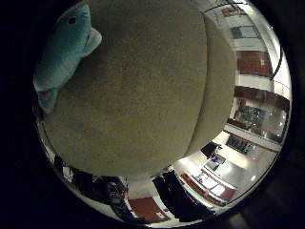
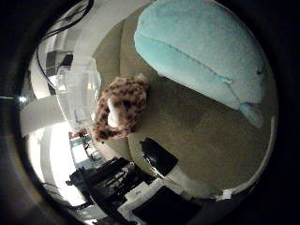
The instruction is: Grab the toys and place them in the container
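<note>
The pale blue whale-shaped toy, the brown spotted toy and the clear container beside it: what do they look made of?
The pale blue whale-shaped toy looks like soft plush: a fuzzy nap and a stitched seam along its side. The brown spotted toy also appears to be plush, with shaggier pile. The clear container seems to be glossy transparent plastic, since the room shows through its wall. All three rest on a tan, matte, felt-like surface.

A teal plush toy fills a big share of the thumb-side view, close under the palm, lying on its side on the tan fabric surface. It shows a paler belly, a small dark eye and pink-tipped fins. Near it, apart from it, a brown spotted plush toy with a pale patch sits at the surface's edge, just beside a clear plastic container.
</note>
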Robot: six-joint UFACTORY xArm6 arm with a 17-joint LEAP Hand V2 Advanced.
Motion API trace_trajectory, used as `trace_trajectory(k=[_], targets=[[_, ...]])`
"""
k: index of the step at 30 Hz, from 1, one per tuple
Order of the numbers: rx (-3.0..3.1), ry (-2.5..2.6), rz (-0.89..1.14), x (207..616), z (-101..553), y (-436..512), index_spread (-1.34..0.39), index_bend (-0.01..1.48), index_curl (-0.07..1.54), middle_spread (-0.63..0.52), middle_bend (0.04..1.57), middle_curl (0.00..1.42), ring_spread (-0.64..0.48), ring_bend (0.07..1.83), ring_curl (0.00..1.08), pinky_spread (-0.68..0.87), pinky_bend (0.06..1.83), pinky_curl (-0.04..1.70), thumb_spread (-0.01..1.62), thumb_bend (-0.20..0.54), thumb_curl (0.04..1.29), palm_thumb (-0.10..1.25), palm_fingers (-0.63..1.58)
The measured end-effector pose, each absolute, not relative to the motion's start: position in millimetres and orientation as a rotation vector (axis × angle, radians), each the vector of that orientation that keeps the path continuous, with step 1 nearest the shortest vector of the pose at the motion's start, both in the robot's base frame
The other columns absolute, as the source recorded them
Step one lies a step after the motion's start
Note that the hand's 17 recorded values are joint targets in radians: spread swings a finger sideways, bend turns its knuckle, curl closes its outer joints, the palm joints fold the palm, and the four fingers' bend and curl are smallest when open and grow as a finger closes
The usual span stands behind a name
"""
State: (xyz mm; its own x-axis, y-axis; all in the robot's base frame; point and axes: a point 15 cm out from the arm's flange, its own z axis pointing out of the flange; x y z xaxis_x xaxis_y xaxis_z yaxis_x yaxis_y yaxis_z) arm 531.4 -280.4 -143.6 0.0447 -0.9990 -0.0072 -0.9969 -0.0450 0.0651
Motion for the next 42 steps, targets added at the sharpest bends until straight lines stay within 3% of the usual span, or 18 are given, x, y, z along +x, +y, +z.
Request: trace_trajectory(k=[3, 6, 8, 10, 11, 16, 20, 26, 42], targets=[[2.238, -2.140, -0.059, 534, -152, -276, -0.35, 0.17, 0.31, 0.10, 0.19, 0.31, 0.21, 0.28, 0.25, 0.43, 0.56, 0.07, 1.06, -0.017, 0.29, 0.49, 0.22], [2.233, -2.151, -0.033, 537, -156, -275, -0.33, 0.17, 0.30, 0.00, 0.29, 0.33, 0.11, 0.43, 0.27, 0.40, 0.60, 0.04, 1.06, -0.014, 0.30, 0.54, 0.55], [2.229, -2.165, -0.003, 541, -156, -277, -0.37, 0.21, 0.31, -0.14, 0.46, 0.40, -0.08, 0.59, 0.30, 0.17, 0.72, 0.00, 1.07, -0.005, 0.31, 0.60, 1.06], [2.228, -2.177, 0.030, 545, -154, -281, -0.42, 0.33, 0.42, -0.23, 0.61, 0.50, -0.21, 0.80, 0.42, -0.14, 0.99, 0.11, 1.09, -0.004, 0.32, 0.67, 1.33], [2.226, -2.187, 0.056, 547, -153, -287, -0.45, 0.41, 0.47, -0.26, 0.70, 0.55, -0.25, 0.89, 0.46, -0.22, 1.11, 0.16, 1.09, -0.003, 0.32, 0.70, 1.36], [2.221, -2.223, 0.187, 557, -133, -320, -0.44, 0.84, 0.76, -0.27, 1.06, 0.76, -0.26, 1.25, 0.63, -0.23, 1.47, 0.36, 1.09, -0.008, 0.35, 0.84, 1.21], [2.212, -2.244, 0.303, 567, -85, -358, -0.38, 1.00, 0.87, -0.24, 1.19, 0.84, -0.24, 1.34, 0.69, -0.19, 1.57, 0.45, 1.12, -0.005, 0.38, 0.91, 1.13], [2.230, -2.242, 0.453, 592, 9, -365, -0.32, 1.06, 0.93, -0.19, 1.27, 0.86, -0.24, 1.37, 0.75, -0.17, 1.59, 0.52, 1.14, -0.005, 0.45, 1.03, 1.10], [2.392, -2.209, 0.460, 546, 227, -249, -0.26, 1.09, 0.94, -0.17, 1.32, 0.83, -0.23, 1.34, 0.81, -0.17, 1.52, 0.66, 1.12, -0.014, 0.55, 1.04, 1.10]])
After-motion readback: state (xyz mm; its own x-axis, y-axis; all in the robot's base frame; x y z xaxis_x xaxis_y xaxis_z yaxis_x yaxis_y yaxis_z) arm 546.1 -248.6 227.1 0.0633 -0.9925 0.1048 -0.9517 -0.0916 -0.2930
